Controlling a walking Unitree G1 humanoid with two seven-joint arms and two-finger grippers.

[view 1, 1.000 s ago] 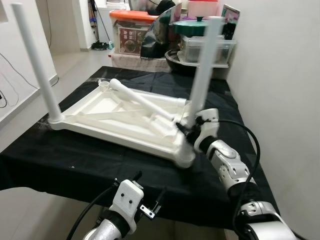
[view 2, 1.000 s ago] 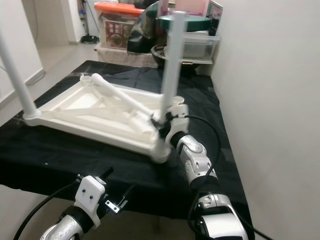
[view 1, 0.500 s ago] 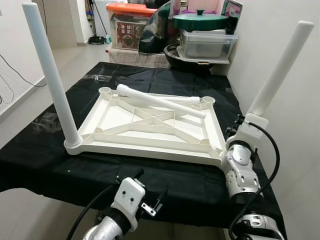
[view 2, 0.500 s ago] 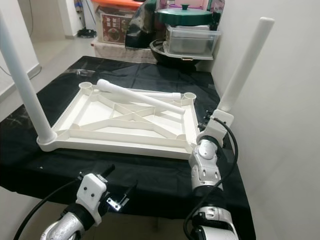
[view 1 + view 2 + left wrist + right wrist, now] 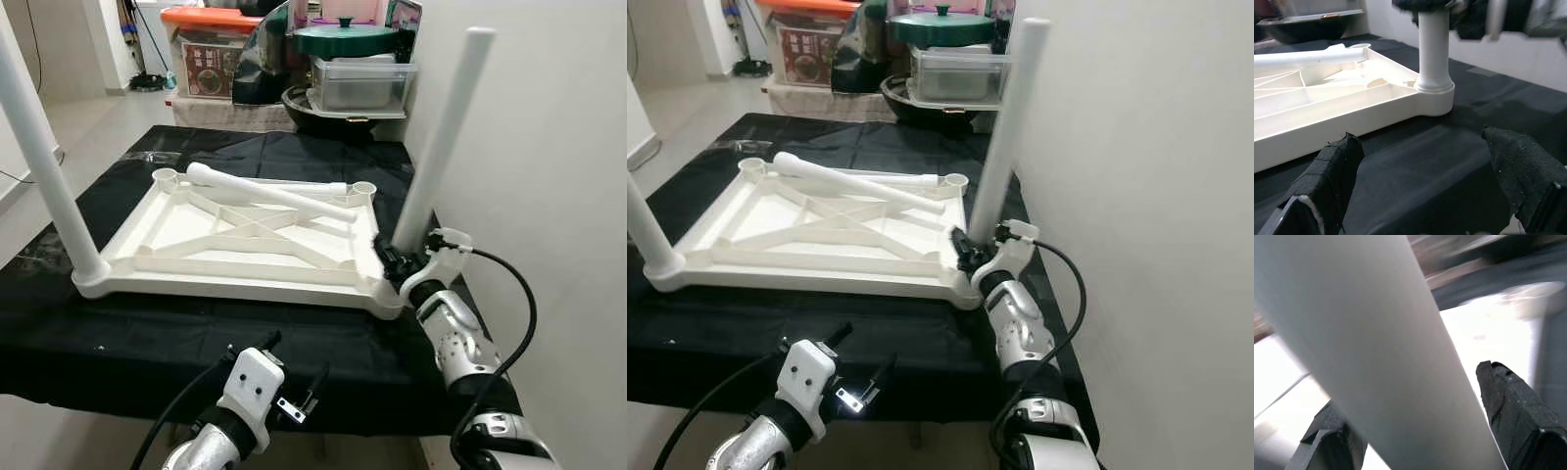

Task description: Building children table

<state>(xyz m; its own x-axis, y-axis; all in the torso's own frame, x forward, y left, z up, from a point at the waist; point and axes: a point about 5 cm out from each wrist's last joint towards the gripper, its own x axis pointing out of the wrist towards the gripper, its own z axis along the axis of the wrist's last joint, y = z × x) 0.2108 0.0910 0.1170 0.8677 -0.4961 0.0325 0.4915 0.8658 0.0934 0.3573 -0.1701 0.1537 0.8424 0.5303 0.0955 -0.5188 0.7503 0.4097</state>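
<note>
Open around the base of a white table leg (image 5: 443,132), our right gripper (image 5: 396,264) is sitting at the near right corner of the upturned white tabletop (image 5: 235,235) in the left eye view, its black fingers open on either side of the tube just above the corner socket. From the gripper the leg is rising and leaning slightly away toward the wall. Across the tabletop on our far left, another leg (image 5: 44,157) is standing upright in its corner socket. Beyond the gripper, a loose leg (image 5: 269,193) is lying slantwise over the ribs of the tabletop, and the far corner socket (image 5: 364,187) is standing open just behind our wrist. Everything is resting on a black table cover (image 5: 323,338). Our left gripper (image 5: 294,387) is hovering low at the near edge of the table, touching nothing, fingers spread apart.

We are seeing the same layout in the right eye view: the right gripper (image 5: 965,253) open around the leg (image 5: 1011,117), with a clear storage box (image 5: 955,73) and a green lid (image 5: 940,27) stacked well behind it.

Through the left wrist view, the two fingers (image 5: 1327,181) are standing wide apart over the black cover, and straight ahead the leg (image 5: 1433,49) is seated in its corner socket (image 5: 1434,93).

Through the right wrist view, the leg (image 5: 1371,352) is running between both fingers (image 5: 1513,416), which are standing wide apart.
</note>
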